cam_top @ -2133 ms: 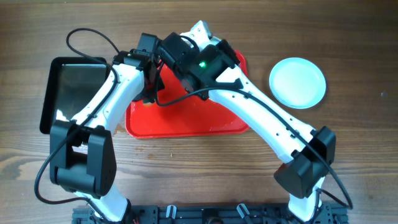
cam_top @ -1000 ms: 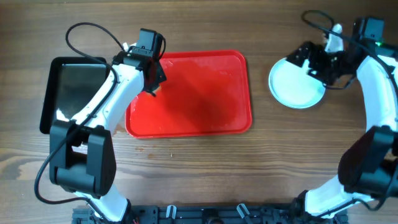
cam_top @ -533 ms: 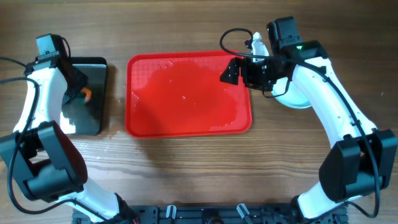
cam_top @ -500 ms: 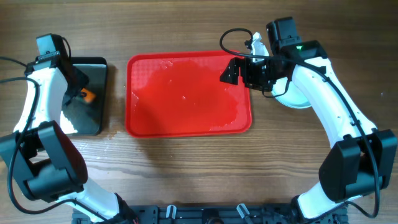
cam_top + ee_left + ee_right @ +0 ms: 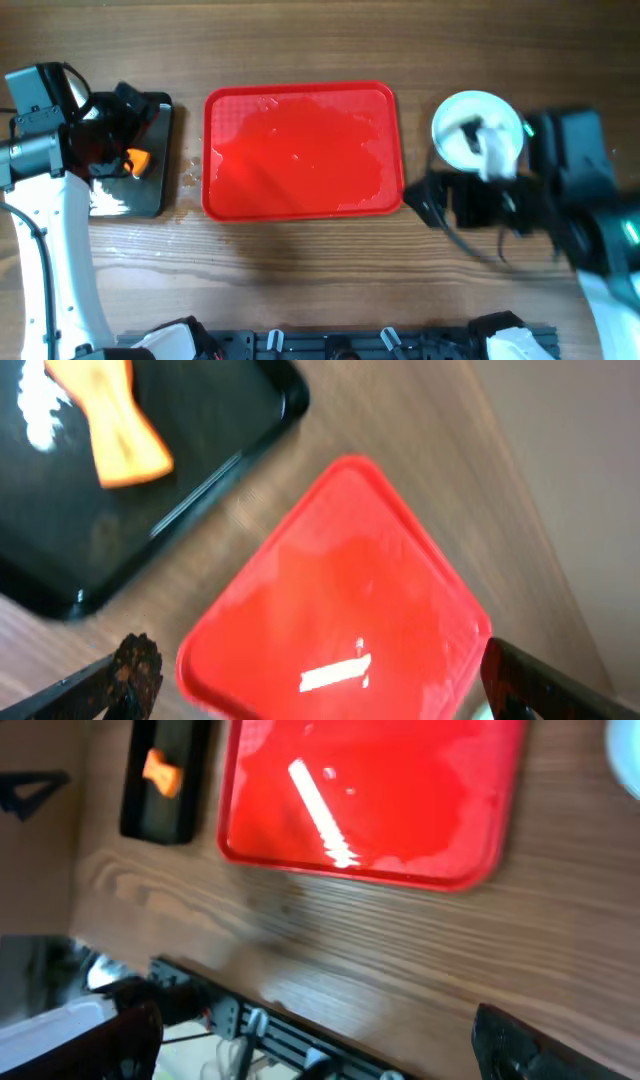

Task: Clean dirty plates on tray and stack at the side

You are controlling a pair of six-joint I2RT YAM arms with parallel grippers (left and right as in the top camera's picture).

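Note:
The red tray (image 5: 300,150) lies mid-table with a wet sheen and no plates on it; it also fills the left wrist view (image 5: 340,610) and shows in the right wrist view (image 5: 370,790). The pale plates (image 5: 458,112) sit stacked on the wood to the tray's right, partly behind my right arm; only a sliver of their rim (image 5: 630,750) shows in the right wrist view. My left gripper (image 5: 325,685) hangs open and empty, high over the black tray. My right gripper (image 5: 320,1045) is open and empty above the table just right of the red tray.
A glossy black tray (image 5: 150,190) sits left of the red tray with an orange sponge (image 5: 138,160) lying in it, also visible from the left wrist (image 5: 125,420). Water drops mark the wood between the two trays. A metal rail (image 5: 330,345) runs along the table's front edge.
My left gripper opened, left the orange sponge in the black tray and rose away. My right arm pulled back from the red tray's right edge toward the front right.

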